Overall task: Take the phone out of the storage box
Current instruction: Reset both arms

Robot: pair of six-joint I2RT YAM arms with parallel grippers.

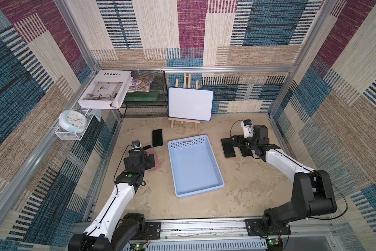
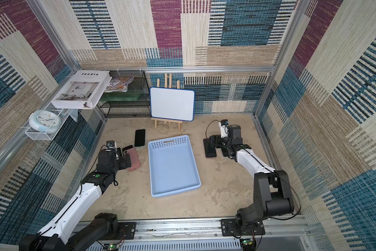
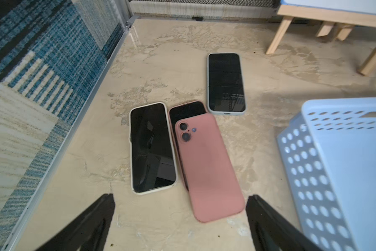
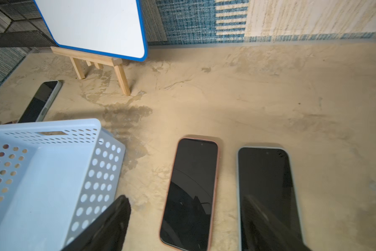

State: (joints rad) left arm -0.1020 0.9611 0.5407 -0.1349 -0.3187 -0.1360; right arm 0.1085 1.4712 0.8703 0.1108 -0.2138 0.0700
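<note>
- left gripper (image 3: 180, 196) is hovering low over the table (image 1: 248, 191), fingers spread wide, holding nothing.
- just ahead of it a white-cased phone (image 3: 152, 147) is lying face up, tight beside a pink phone (image 3: 208, 169) lying face down. the pink one is resting partly on a third phone (image 3: 187, 109), whose dark screen is peeking out.
- a grey-cased phone (image 3: 226, 82) is lying face up farther on, apart from that pile.
- storage box (image 1: 194, 165) is sitting mid-table between the arms: pale blue, shallow, perforated walls, handle slot in the far wall. its floor is showing bare, no phone inside.
- right of it a pink-rimmed phone (image 4: 191, 191) and a pale-cased phone (image 4: 267, 184) are lying face up side by side, not touching.
- right gripper (image 4: 186, 198) is hovering over those two, fingers standing apart, gripping nothing. one finger is blurring above the pale-cased screen.
- progress call: every visible phone is lying outside the box, so removal is looking done. probably only pulling the arms back is remaining.
</note>
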